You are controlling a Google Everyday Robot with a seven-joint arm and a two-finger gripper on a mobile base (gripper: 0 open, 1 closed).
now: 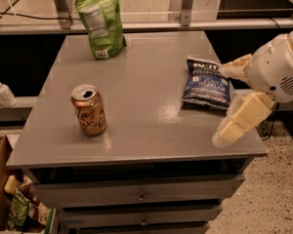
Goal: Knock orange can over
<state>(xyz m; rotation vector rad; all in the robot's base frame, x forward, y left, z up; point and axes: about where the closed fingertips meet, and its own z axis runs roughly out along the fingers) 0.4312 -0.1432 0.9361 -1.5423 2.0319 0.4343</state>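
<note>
The orange can stands upright on the left front part of the grey table, with dark cursive lettering on its side and an open silver top. My gripper is at the table's right edge, far to the right of the can. Its two cream fingers are spread apart, one finger over the blue bag's top and the other near the table's front right corner. It holds nothing.
A blue chip bag lies flat on the right of the table, partly under my gripper. A green snack bag stands at the back left. A soap dispenser stands left of the table, and a box of items sits on the floor below.
</note>
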